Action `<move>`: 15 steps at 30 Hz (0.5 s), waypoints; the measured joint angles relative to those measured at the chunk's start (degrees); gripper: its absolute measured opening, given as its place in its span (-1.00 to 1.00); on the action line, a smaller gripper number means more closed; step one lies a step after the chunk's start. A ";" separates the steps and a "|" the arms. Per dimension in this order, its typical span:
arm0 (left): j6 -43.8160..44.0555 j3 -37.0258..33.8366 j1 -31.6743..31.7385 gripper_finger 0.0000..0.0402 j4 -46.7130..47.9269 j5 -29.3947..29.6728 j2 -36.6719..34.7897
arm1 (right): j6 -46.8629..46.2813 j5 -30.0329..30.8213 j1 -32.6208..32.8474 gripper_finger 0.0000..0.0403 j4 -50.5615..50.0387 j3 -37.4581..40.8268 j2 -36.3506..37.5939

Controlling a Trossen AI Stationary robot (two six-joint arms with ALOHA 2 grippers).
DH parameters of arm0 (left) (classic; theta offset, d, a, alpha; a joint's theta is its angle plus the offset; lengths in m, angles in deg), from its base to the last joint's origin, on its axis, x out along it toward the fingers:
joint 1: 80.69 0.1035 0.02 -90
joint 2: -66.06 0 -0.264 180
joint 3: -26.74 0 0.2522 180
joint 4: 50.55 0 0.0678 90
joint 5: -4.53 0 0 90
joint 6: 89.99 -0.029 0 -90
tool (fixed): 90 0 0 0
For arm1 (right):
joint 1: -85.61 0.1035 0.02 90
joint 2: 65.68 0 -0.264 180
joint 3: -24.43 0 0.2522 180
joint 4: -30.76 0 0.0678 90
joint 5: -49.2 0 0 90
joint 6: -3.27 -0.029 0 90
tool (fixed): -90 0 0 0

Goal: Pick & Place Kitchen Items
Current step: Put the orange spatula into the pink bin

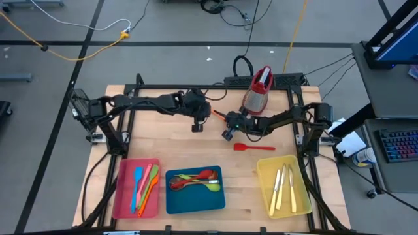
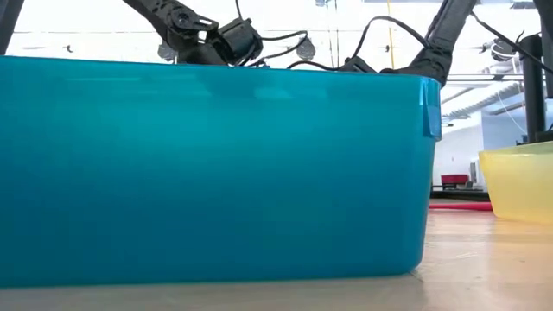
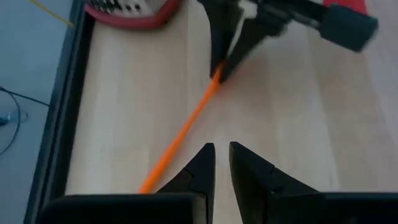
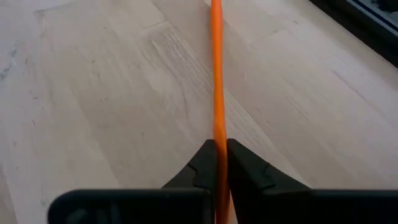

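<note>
We see a slim orange utensil [image 4: 216, 74], thin and straight like a rod, lying on the wooden desk [image 1: 163, 134] near its far middle, just beside the red-topped metal grater [image 1: 258, 90]. The right tool [image 4: 217, 163] has its fingers pressed together on that orange handle, pinching one end. The left tool [image 3: 221, 163] hovers near the other end with its fingers nearly closed and only a narrow gap between them; we see nothing held there. A red spatula [image 1: 253, 147] lies alone on the desk, a little nearer the front than the right tool. Along the front edge stand three trays. The red tray [image 1: 124, 196] holds a blue, a pink, a green and an orange spatula side by side. The blue tray [image 1: 189, 199] holds green, red and brown spoons in a loose heap. The yellow tray [image 1: 264, 173] holds cream knives laid lengthwise.
</note>
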State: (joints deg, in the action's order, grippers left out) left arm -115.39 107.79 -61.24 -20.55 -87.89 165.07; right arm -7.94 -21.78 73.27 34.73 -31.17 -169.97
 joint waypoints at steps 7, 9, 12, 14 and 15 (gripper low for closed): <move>1.35 -0.19 0.13 -0.56 -1.72 -0.94 1.35 | 3.35 -0.12 1.29 -0.93 4.32 0.06 1.36; 0.79 -0.23 0.15 -0.44 -2.64 -0.93 2.15 | 4.00 0.09 1.88 -0.93 5.11 0.15 1.68; 0.25 -0.21 0.13 -0.25 -2.81 -0.85 2.89 | 4.56 -0.86 2.30 -0.93 4.29 0.25 3.71; 0.16 -0.16 0.13 -0.14 -4.99 -0.60 3.99 | 4.74 -1.25 2.69 -0.93 4.31 0.28 4.20; 0.16 -0.14 0.13 -0.09 -4.75 -0.60 4.23 | 4.82 -1.29 2.91 -0.93 4.22 0.33 4.68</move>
State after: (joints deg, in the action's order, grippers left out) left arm -115.23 107.65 -61.11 -25.30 -88.49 169.31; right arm -3.12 -23.07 76.18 38.95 -30.84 -165.29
